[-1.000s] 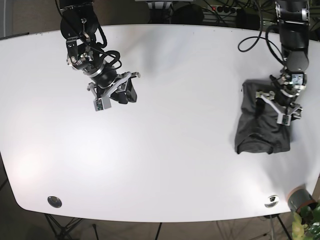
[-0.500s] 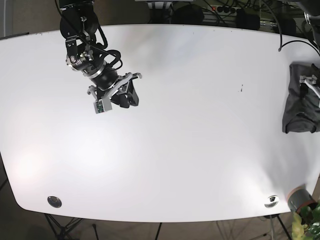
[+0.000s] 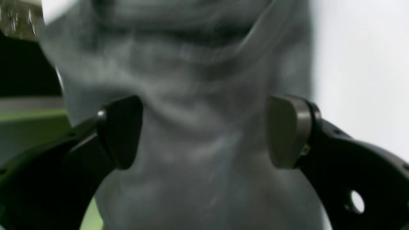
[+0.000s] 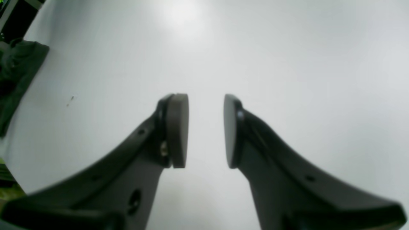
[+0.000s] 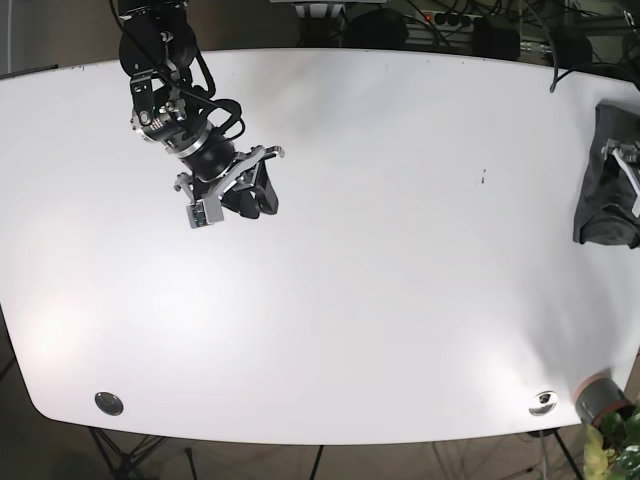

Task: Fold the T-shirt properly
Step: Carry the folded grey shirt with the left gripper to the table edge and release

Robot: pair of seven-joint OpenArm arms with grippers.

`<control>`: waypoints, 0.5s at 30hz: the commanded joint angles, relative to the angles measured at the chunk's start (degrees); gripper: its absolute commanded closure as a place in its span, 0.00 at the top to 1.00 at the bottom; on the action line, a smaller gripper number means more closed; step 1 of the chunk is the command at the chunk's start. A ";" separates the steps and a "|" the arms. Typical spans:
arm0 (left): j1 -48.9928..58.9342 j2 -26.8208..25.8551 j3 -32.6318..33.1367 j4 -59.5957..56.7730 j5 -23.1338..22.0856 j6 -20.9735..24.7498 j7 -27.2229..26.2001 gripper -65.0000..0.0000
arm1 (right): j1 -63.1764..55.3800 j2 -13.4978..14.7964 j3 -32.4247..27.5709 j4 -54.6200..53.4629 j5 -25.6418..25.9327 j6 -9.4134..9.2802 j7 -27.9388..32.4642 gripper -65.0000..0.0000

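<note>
In the left wrist view, the left gripper (image 3: 204, 131) pointed at the grey T-shirt (image 3: 191, 95), which filled most of the frame in blurred folds. Its two fingers (image 3: 287, 131) stood wide apart on either side of the cloth; the blur hid whether they touched it. White table (image 3: 361, 64) showed on the right of the cloth.

In the right wrist view, the right gripper (image 4: 206, 131) hung over the bare white table (image 4: 287, 48) with its pads (image 4: 177, 131) parted by a clear gap and nothing between them. The T-shirt (image 4: 16, 76) lay as a dark bundle at the far left edge of the frame, by the table's edge.

In the base view, the right arm reached in from the top left, its gripper (image 5: 240, 192) angled down toward the table (image 5: 380, 250), well apart from the garment. The T-shirt (image 5: 605, 185) sat bunched at the table's right edge, its long axis running roughly from the far side toward the near side. Only a small pale part of the left gripper (image 5: 628, 160) showed against it at the frame's edge.
</note>
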 commanded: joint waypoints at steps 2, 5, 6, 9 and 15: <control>2.52 -1.31 -4.80 10.01 -2.15 0.53 2.29 0.83 | 0.10 0.66 0.27 2.84 -1.14 0.47 1.62 0.27; 5.78 2.21 -8.67 18.80 -2.15 0.62 2.29 0.83 | -1.31 0.48 0.10 4.43 -5.36 0.47 1.71 0.27; 7.36 3.79 -10.42 22.76 -2.15 0.62 2.38 0.83 | -1.92 0.31 0.18 5.13 -7.47 0.38 1.80 0.27; 10.35 8.98 -13.68 31.11 -1.89 0.70 2.38 0.83 | -2.89 -0.66 0.27 6.18 -11.69 0.38 1.80 0.27; 11.31 22.52 -15.17 43.51 7.25 0.70 2.73 0.82 | -6.41 -0.66 0.36 7.06 -16.09 0.30 6.19 0.27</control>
